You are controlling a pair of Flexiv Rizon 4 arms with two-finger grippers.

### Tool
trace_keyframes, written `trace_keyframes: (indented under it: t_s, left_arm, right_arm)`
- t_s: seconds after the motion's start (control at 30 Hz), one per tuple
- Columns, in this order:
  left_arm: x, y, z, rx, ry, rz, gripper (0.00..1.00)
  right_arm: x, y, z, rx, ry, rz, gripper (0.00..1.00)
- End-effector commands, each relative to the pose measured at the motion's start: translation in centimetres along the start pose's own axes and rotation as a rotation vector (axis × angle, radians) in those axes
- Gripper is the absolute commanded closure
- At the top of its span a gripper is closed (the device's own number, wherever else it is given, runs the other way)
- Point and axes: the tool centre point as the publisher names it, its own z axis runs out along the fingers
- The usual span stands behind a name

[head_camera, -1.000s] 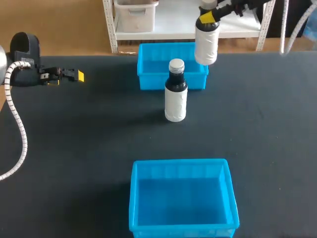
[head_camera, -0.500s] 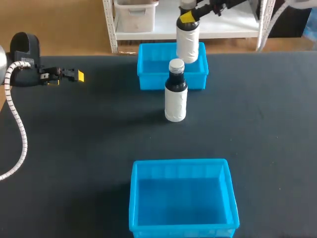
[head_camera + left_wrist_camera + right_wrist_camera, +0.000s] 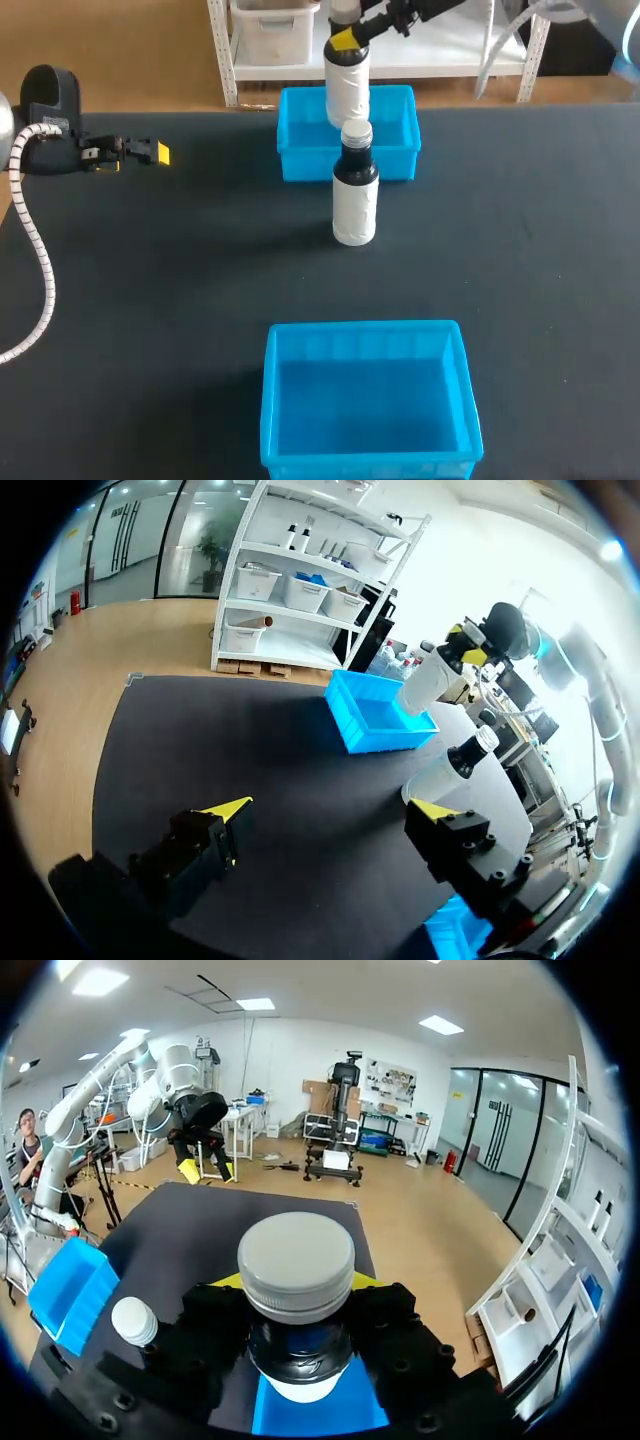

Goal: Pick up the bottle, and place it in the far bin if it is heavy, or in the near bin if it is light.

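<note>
My right gripper [image 3: 345, 40] comes in from the far right and is shut on the neck of a white bottle [image 3: 347, 88] with a dark top, held upright over the far blue bin [image 3: 300, 165]. In the right wrist view the bottle's grey cap [image 3: 297, 1260] fills the space between the fingers, and the far bin [image 3: 310, 1412] shows beneath it. A second bottle [image 3: 354, 190] of the same kind stands on the black table just in front of that bin. The near blue bin [image 3: 365, 328] sits at the front. My left gripper [image 3: 150, 152] rests open at the far left.
In the left wrist view my own gripper [image 3: 330, 810] holds nothing; the far bin [image 3: 378, 715] and the standing bottle [image 3: 450, 770] lie ahead of it. A cable [image 3: 40, 270] loops along the table's left edge.
My right arm has carried the bottle leftward, from over the far bin's right corner to over its middle. The standing bottle and the left arm have not moved.
</note>
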Motion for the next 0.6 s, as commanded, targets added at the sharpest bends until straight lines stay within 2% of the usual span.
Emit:
trace_keyframes:
  t_s: [0.03,0.6]
  left_arm:
    - [0.0,0.0,0.0,0.0,0.0,0.0,0.0]
    - [0.0,0.0,0.0,0.0,0.0,0.0,0.0]
  right_arm:
    - [-0.7,-0.9,0.8,-0.135,0.005,-0.004,1.0]
    - [-0.9,-0.6,4.4,-0.219,-0.001,-0.027,1.0]
